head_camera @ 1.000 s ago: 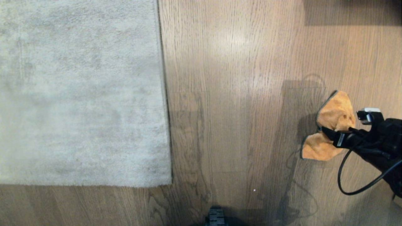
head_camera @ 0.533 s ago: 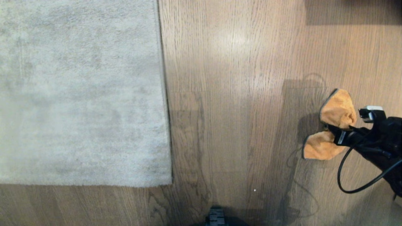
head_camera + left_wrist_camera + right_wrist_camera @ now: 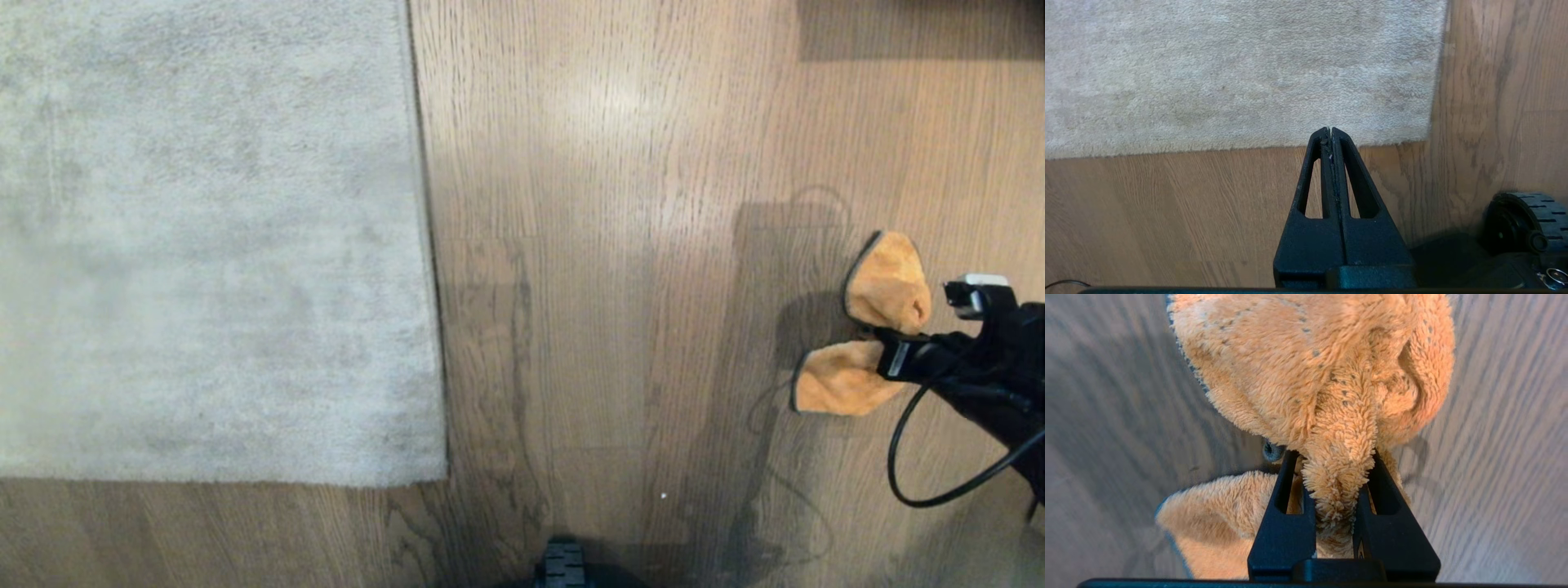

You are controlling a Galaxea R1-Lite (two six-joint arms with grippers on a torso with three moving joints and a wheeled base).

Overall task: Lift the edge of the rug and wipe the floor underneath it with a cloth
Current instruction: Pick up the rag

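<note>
The cloth [image 3: 865, 343] sits bunched on the floor [image 3: 620, 245] at the robot's right, well apart from the rug edge [image 3: 426, 245], which lies flat. The right tool [image 3: 1337, 479] pinches a fold of the cloth; whether any of it is lifted is hard to tell. The left tool [image 3: 1330, 130] hangs pressed together near the rug's corner.

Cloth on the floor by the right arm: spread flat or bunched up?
Bunched up. The right tool pinches a ridge of the cloth, so two lobes splay on the floor.
</note>
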